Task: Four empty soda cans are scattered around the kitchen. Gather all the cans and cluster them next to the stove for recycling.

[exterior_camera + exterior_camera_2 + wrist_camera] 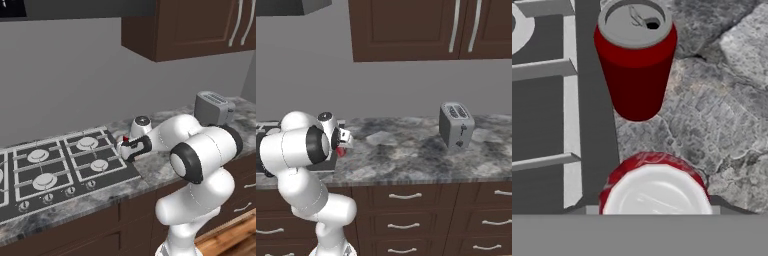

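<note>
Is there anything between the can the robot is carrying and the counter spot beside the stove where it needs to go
Nothing visible blocks it. The gripper holds a soda can above bare counter beside the stove. Another soda can already stands upright further along the stove's edge, apart from the held one.

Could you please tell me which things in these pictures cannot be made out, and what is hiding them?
- Gripper: in the hand view the held red soda can with a pale silvery end covers the fingertips.
- Standing red soda can with an opened silver top: in the left base view a mere red speck behind the gripper.
- Flat black stove: cut off by the left edge there.
- Remaining cans: whereabouts cannot be told.
</note>
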{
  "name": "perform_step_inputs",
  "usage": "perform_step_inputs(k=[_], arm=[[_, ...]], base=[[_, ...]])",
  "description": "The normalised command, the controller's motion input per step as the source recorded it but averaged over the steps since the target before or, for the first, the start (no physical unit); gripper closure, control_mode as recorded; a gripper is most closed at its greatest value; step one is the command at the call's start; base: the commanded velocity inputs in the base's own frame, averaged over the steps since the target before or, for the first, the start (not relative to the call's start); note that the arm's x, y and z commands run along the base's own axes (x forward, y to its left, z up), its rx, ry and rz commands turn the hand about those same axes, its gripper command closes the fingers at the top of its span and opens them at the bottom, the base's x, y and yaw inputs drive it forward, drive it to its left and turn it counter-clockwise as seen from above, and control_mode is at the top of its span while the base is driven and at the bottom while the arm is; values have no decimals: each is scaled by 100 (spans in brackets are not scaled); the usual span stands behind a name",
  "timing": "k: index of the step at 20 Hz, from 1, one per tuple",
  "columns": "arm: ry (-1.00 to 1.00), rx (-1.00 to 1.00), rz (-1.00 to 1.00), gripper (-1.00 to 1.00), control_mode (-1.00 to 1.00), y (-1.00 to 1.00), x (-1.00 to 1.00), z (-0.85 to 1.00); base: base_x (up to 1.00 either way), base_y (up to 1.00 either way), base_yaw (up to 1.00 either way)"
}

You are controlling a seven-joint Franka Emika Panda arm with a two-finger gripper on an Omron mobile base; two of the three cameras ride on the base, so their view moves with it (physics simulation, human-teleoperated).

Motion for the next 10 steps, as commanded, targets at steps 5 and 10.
perform_step_inputs(k=[5, 10], arm=[[0, 0, 0, -100, -100, 0, 0, 0], [1, -2, 0, -100, -100, 0, -6, 16]], base=[[0, 0, 0], [0, 0, 0]])
